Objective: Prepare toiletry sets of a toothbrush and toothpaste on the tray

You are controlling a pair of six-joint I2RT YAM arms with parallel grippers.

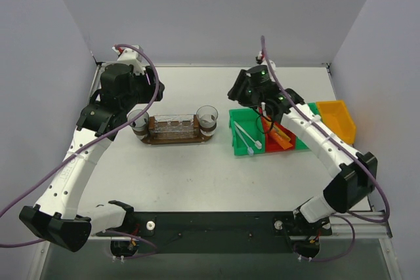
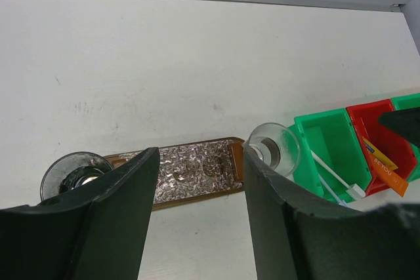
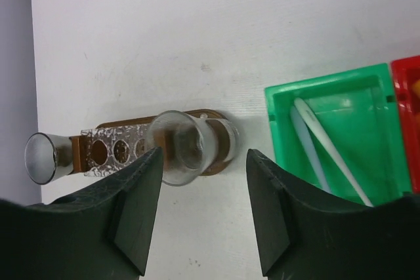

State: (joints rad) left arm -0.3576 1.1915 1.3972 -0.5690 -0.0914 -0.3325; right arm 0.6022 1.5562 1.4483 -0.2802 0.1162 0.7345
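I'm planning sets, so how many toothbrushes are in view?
2. One toothbrush and a second toothbrush lie side by side in the green bin nearest the tray; others may be hidden.

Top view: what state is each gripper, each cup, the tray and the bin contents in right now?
left gripper: open, holding nothing.
right gripper: open, holding nothing.
tray: no toothbrush or toothpaste on it yet.
left cup: upright, at the tray's left end.
right cup: upright, at the tray's right end.
toothbrushes: lying in the green bin.
toothpaste tubes: lying in the red bin.
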